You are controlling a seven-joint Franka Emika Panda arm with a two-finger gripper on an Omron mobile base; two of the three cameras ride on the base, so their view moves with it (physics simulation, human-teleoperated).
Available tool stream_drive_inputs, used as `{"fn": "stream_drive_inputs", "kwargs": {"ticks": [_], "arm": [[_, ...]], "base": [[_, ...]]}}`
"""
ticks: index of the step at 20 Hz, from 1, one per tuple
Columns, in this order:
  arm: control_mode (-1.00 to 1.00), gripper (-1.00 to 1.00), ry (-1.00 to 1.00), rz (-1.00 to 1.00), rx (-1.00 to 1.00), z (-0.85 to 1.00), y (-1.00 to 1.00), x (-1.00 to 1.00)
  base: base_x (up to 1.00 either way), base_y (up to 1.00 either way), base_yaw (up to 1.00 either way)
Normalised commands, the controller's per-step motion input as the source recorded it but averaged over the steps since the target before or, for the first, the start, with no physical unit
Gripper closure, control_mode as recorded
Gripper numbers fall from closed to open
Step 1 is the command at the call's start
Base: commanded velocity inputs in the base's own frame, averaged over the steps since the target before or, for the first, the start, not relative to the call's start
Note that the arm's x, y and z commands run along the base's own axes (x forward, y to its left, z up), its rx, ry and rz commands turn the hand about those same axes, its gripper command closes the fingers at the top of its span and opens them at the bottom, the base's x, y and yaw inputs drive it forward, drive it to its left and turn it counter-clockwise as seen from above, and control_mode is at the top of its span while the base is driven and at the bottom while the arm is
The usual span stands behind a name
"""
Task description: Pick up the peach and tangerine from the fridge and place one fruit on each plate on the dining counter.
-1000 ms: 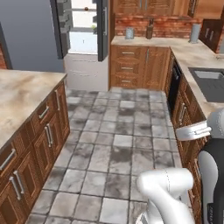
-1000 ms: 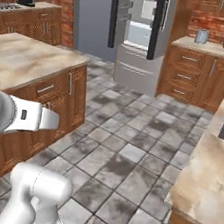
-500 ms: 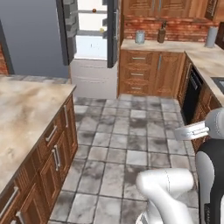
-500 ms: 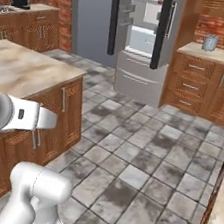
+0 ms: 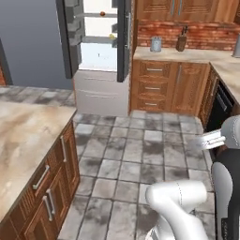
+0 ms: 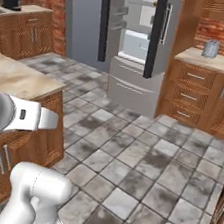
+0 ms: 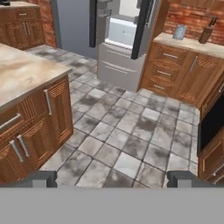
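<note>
Open fridge [image 5: 98, 51] seen across a tiled floor [image 5: 136, 154] from the mobile base; both dark doors stand swung outward, exposing the white interior above the grey bottom drawers. In the left base view two small specks sit inside: a reddish one [image 5: 102, 14] on an upper shelf and a yellowish one [image 5: 112, 35] lower down. These are probably the fruit, but they are too small to tell peach from tangerine.

The end effector [image 7: 109, 177] points toward the fridge in the hand view, its two tips spread wide with nothing between them: released and empty, well apart from the fridge.

Handling, as a judgement: both fruits should be light and rounded. A peach is soft and bruises under a hard pinch; a tangerine has a loose, yielding skin. Each is best taken across its widest middle with a modest squeeze, the fingers coming in level with the shelf so the fruit cannot roll away.

Hidden or unclear: the fridge top is cut off in all views; door bins and door edges mask parts of the shelves. A beige tabletop [image 5: 23, 145] lies at the left, but no plates can be made out on its visible part.
</note>
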Motion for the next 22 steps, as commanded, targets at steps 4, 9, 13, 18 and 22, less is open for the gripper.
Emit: {"fn": "stream_drive_inputs", "kwargs": {"ticks": [4, 9, 13, 18, 22], "arm": [[1.00, -1.00, 0.00, 0.00, 0.00, 0.00, 0.00, 0.00], [1.00, -1.00, 0.00, 0.00, 0.00, 0.00, 0.00, 0.00], [1.00, -1.00, 0.00, 0.00, 0.00, 0.00, 0.00, 0.00], [1.00, -1.00, 0.00, 0.00, 0.00, 0.00, 0.00, 0.00], [1.00, -1.00, 0.00, 0.00, 0.00, 0.00, 0.00, 0.00]], "base": [[1.00, 0.00, 0.14], [1.00, 0.00, 0.19], [1.00, 0.00, 0.18], [1.00, 0.02, 0.17], [1.00, 0.03, 0.18]]}}
